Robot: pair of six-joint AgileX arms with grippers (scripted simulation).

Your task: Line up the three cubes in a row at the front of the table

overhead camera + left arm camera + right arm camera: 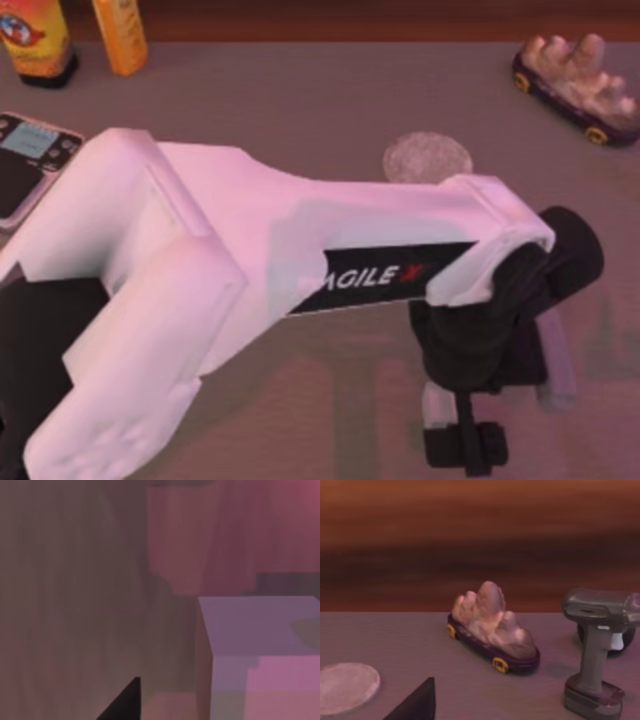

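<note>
My left arm reaches across the table (300,100) toward its front right, and my left gripper (490,405) hangs there pointing down, open. In the left wrist view a pale cube with a lilac top and pinkish side (260,650) stands close beside one dark fingertip (125,705), with a gap between them. A larger pink shape (220,535) lies behind it; I cannot tell what it is. The arm hides part of the pale cube in the top view. No mustard-yellow cube shows. Only a dark corner (420,705) of my right gripper shows, and that arm is outside the top view.
A round silvery disc (428,158) lies mid-table. A purple toy car carrying pale rocks (578,85) sits at the back right. Two orange bottles (35,40) stand back left, above a small screened device (30,150). A grey handheld tool (597,650) stands near the car.
</note>
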